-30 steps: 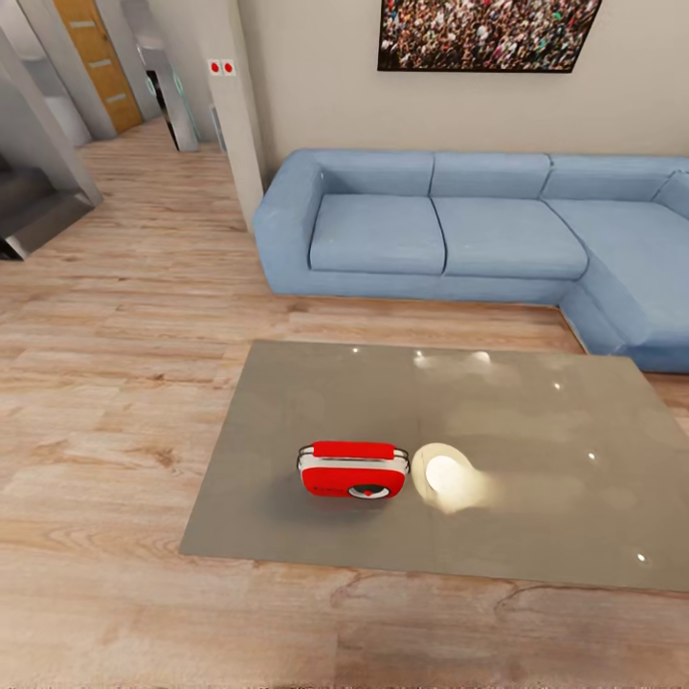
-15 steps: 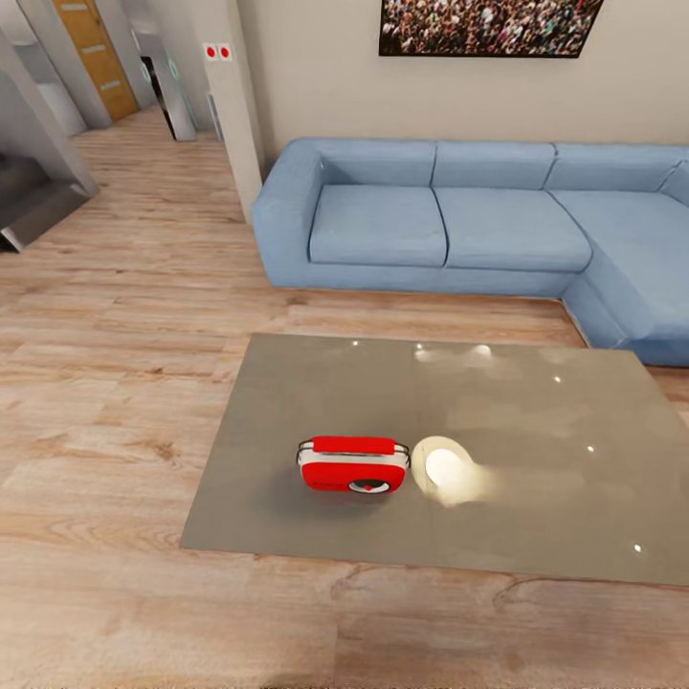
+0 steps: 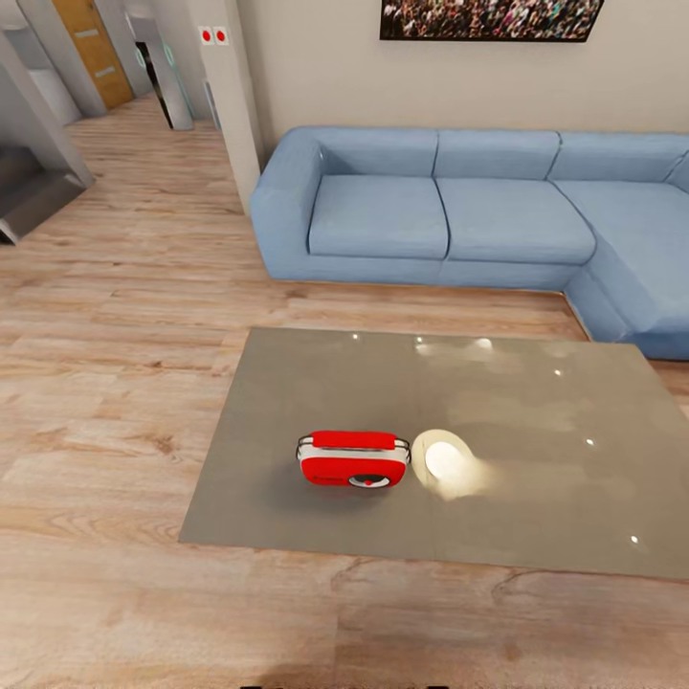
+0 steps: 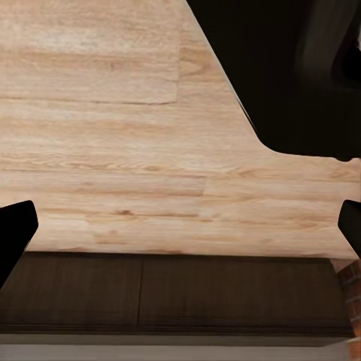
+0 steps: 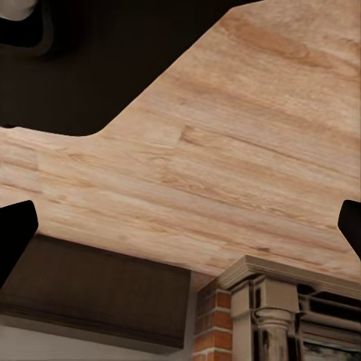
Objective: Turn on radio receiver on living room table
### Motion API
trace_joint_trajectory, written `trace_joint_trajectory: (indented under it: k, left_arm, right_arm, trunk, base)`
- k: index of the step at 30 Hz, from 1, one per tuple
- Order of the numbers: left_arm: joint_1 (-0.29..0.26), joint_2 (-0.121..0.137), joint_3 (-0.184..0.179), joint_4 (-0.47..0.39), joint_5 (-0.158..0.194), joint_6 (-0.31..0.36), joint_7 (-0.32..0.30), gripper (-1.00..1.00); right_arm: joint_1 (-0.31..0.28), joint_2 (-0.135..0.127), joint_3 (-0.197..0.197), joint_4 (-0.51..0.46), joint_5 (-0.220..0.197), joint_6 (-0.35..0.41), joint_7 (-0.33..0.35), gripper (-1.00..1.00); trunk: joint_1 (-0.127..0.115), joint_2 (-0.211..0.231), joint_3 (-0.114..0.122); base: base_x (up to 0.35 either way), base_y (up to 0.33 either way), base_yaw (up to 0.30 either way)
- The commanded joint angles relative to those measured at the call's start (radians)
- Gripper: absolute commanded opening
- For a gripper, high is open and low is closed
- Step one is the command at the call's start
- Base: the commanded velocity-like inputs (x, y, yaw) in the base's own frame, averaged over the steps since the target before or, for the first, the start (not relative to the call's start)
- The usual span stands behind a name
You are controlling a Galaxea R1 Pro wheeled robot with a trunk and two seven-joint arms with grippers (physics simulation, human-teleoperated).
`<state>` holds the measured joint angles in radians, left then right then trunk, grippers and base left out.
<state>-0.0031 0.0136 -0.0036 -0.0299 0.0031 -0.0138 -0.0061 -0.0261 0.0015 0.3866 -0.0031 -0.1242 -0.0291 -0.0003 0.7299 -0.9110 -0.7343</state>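
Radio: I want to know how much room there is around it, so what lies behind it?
Behind the radio is bare grey table top with light glints, then wood floor and the blue sofa. The strip of tabletop right behind the radio is hidden.

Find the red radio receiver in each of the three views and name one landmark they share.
Head view: the radio receiver stands on the table, left of centre, near its front edge.
Left wrist view: not in it.
Right wrist view: not in it.
Shared landmark: the light wood plank floor, under both wrist cameras.
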Motion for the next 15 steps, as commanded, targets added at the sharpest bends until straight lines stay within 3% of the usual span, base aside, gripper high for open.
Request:
trace_joint_trajectory:
  k: [1,15]
  left_arm:
    - [0.0,0.0,0.0,0.0,0.0,0.0,0.0,1.0]
    - [0.0,0.0,0.002,0.0,0.002,0.0,0.0,1.0]
  right_arm:
    - [0.0,0.0,0.0,0.0,0.0,0.0,0.0,1.0]
    - [0.0,0.0,0.0,0.0,0.0,0.0,0.0,1.0]
  trunk:
    - [0.0,0.0,-0.002]
    - [0.0,0.0,-0.024]
  base:
    - [0.0,0.0,0.0]
    - [0.0,0.0,0.0]
